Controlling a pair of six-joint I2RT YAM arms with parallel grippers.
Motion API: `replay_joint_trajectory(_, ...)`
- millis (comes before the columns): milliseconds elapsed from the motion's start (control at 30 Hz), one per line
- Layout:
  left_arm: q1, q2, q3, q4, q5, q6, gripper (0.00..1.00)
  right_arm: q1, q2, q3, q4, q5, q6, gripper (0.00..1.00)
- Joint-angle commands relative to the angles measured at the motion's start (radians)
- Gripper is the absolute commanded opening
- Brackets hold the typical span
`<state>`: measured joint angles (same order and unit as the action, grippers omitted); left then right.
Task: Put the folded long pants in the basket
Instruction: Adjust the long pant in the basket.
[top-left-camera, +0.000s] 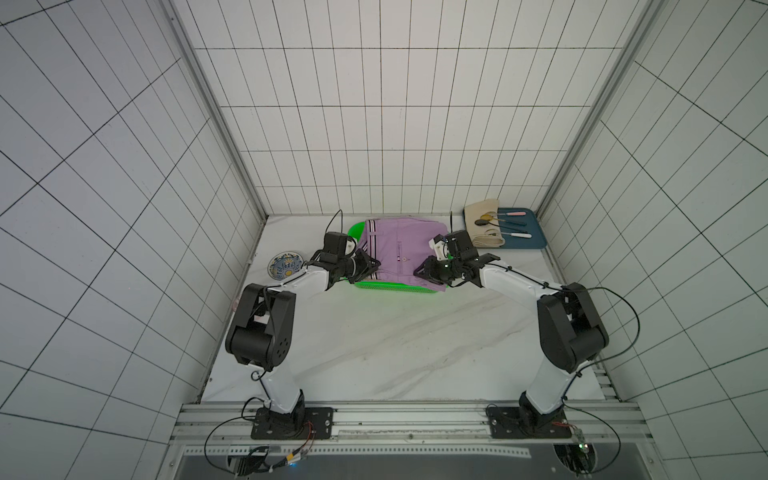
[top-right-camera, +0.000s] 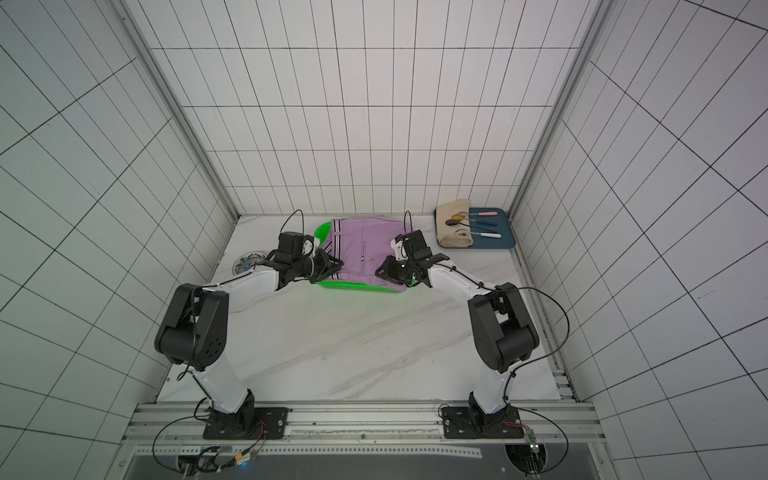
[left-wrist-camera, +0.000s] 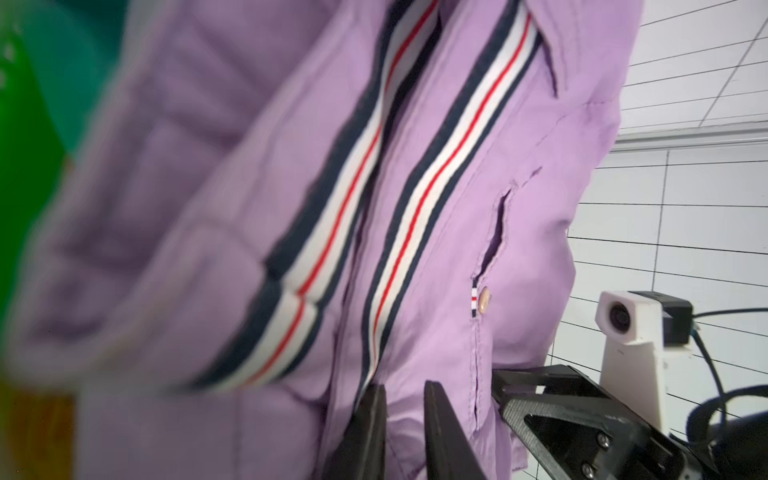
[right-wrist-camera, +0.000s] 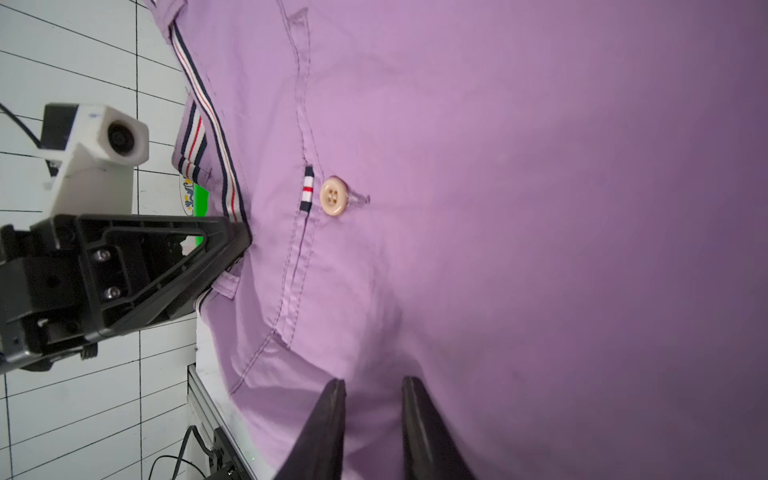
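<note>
Lilac folded long pants (top-left-camera: 399, 245) lie across the bright green mesh basket (top-left-camera: 390, 288), your left tool (top-left-camera: 376, 266) and right tool (top-left-camera: 417, 272) narrow at their sides, grip unclear; next, seat them inside.

lilac pants (left-wrist-camera: 270, 232) close-up | left gripper (left-wrist-camera: 403, 388) fingers (left-wrist-camera: 368, 428) narrowly apart (fabric between) | basket (left-wrist-camera: 20, 145) blurred

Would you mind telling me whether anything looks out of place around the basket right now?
The lilac pants lie across the green basket, not tucked in: the corner near the right end effector spills over the front rim. Nothing else stands out.
</note>
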<state>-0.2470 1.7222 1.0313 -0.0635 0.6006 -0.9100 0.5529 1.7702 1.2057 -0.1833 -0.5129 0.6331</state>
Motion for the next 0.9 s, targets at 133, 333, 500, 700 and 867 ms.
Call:
replay_joint_trajectory(133, 0.008, -0.201, 0.049, -0.209, -0.104, -0.024, 0.23, 0.017, -0.171, 0.051, -0.150, 0.143, 0.009, 0.33)
replay_joint_trajectory(333, 0.009, -0.133, 0.282, -0.239, -0.109, -0.030, 0.28, -0.081, -0.098, 0.279, -0.211, 0.141, -0.042, 0.34)
replay_joint_trajectory(500, 0.009, 0.147, 0.543, -0.244, -0.033, 0.028, 0.29, -0.157, 0.140, 0.449, -0.209, 0.093, -0.074, 0.30)
replay_joint_trajectory(700, 0.015, 0.497, 0.750, -0.221, 0.024, 0.038, 0.27, -0.187, 0.425, 0.597, -0.220, 0.054, -0.087, 0.25)
replay_joint_trajectory(867, 0.052, 0.631, 0.762, -0.175, 0.065, -0.015, 0.23, -0.204, 0.471, 0.604, -0.228, 0.053, -0.107, 0.24)
